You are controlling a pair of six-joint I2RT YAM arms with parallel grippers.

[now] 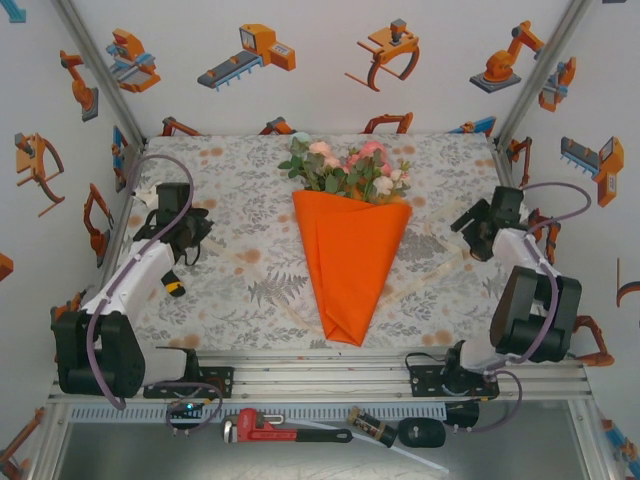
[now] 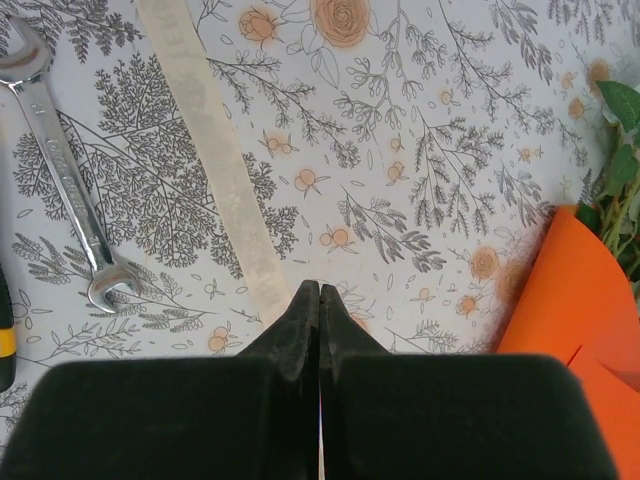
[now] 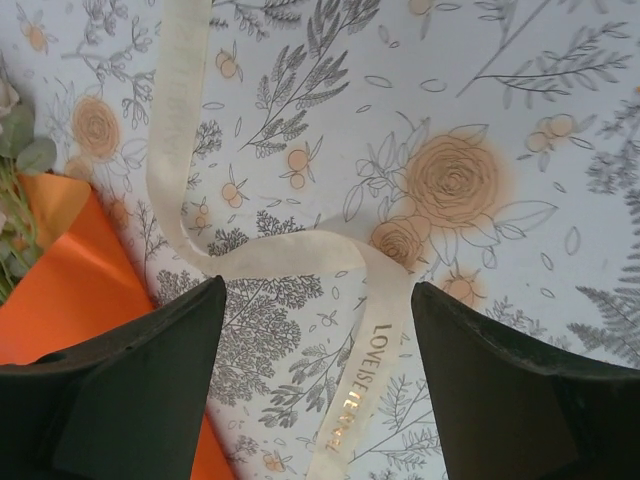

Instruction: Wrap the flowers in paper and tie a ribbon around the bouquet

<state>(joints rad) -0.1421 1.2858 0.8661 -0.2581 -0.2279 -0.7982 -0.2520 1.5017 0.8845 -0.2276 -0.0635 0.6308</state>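
One bouquet (image 1: 350,255), one ribbon (image 3: 270,258), two wrenches (image 2: 62,172), left end effector (image 2: 320,290) together, right end effector (image 3: 318,290) apart

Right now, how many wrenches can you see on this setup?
2. A silver open-end wrench lies on the tablecloth beside the ribbon, left wrist view. A red pipe wrench lies on the metal shelf at the near edge, top view. Others may be hidden.

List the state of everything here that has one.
paper: folded into a cone around the flowers, lying flat.
flowers: wrapped, blooms sticking out the top.
ribbon: loose on the cloth, untied, one twist.
left end effector: shut, tips at the ribbon; grip unclear.
right end effector: open, straddling the ribbon.
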